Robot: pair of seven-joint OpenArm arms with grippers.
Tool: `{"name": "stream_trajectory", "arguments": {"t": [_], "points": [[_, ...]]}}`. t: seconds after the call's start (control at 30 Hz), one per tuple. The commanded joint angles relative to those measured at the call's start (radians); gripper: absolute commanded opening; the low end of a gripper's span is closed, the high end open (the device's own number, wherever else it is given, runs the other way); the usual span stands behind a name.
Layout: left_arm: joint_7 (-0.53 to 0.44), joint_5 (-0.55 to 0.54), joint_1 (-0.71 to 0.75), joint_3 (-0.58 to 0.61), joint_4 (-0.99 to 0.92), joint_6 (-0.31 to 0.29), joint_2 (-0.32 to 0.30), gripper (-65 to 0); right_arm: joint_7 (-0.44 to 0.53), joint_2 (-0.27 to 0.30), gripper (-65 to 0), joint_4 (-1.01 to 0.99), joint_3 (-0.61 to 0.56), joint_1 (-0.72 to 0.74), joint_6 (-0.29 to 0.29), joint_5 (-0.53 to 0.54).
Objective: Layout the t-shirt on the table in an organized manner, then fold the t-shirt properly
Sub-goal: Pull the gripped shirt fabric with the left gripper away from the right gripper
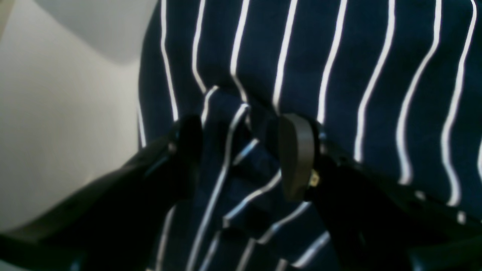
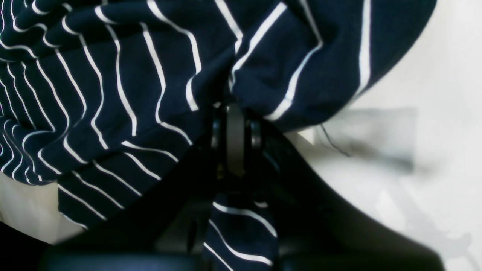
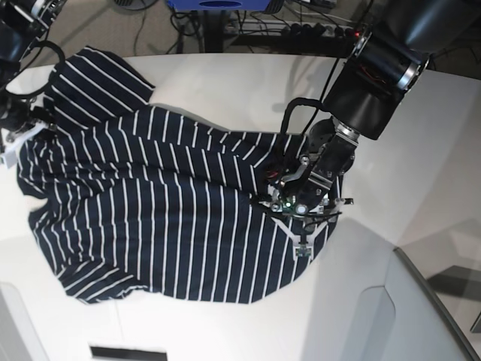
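Observation:
The navy t-shirt [image 3: 165, 218] with thin white stripes lies mostly spread on the white table [image 3: 225, 83], rumpled along its middle. My left gripper [image 3: 301, 226] is at the shirt's right edge. In the left wrist view the gripper [image 1: 243, 154] has its fingers [image 1: 297, 158] apart, with a bunched fold of shirt [image 1: 339, 56] between them. My right gripper [image 3: 16, 131] is at the shirt's left edge. In the right wrist view the gripper [image 2: 235, 124] is shut on a pinch of shirt [image 2: 113, 75], and fabric hangs below the fingers.
The table's curved edge and dark seam [image 3: 402, 263] run at the lower right, close to my left arm. Cables and a blue object [image 3: 218, 4] lie on the floor beyond the far edge. Bare tabletop shows in the right wrist view [image 2: 433, 113].

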Motion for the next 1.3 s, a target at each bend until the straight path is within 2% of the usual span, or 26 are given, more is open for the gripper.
{"name": "stream_trajectory", "arguments": {"t": [0.0,0.27,0.33,0.4,0.5,0.57,0.87,1.03,1.07,1.13,1.27], "points": [[-0.016,0.016,-0.027,-0.004,0.014,0.01,-0.005,-33.1,-0.004,0.016,-65.0,0.009,0.001,0.007,0.001,-0.007],[-0.025,0.016,-0.033,-0.004,-0.049,0.01,-0.014,-33.1,-0.004,0.016,-65.0,0.009,0.0,0.008,0.001,-0.007],[-0.025,0.016,-0.033,-0.004,-0.047,0.01,-0.014,-34.9,-0.004,0.014,-65.0,0.009,-0.002,0.008,0.001,-0.007],[-0.025,0.016,-0.033,-0.005,-0.047,0.01,-0.014,-42.0,-0.004,0.014,-65.0,0.009,-0.002,0.008,0.001,-0.007],[-0.025,0.016,-0.035,-0.005,-0.047,0.01,-0.014,-58.7,-0.004,0.014,-65.0,0.009,-0.002,0.008,0.001,-0.007],[-0.025,0.016,-0.035,-0.007,-0.047,0.01,-0.014,-65.0,-0.004,0.014,-65.0,0.009,-0.002,0.008,0.001,-0.007],[-0.023,0.016,-0.033,-0.007,-0.004,0.01,-0.019,-65.0,-0.004,0.014,-65.0,0.009,-0.002,0.008,0.001,-0.007],[-0.016,0.006,-0.006,-0.009,0.174,0.01,-0.094,-65.0,-0.004,0.019,-65.0,0.014,-0.005,0.008,0.001,-0.007],[-0.016,0.006,0.0,-0.01,0.203,0.004,-0.112,-65.0,-0.004,0.02,-65.0,0.014,-0.005,0.008,0.001,-0.007],[-0.016,0.006,0.014,-0.035,0.266,-0.045,-0.138,-65.0,-0.004,0.023,-65.0,0.018,-0.006,0.008,0.001,-0.007],[0.026,0.008,0.068,-0.148,0.382,-0.215,-0.16,-65.0,-0.015,0.029,-65.0,0.114,-0.006,0.002,0.001,-0.008]]}}
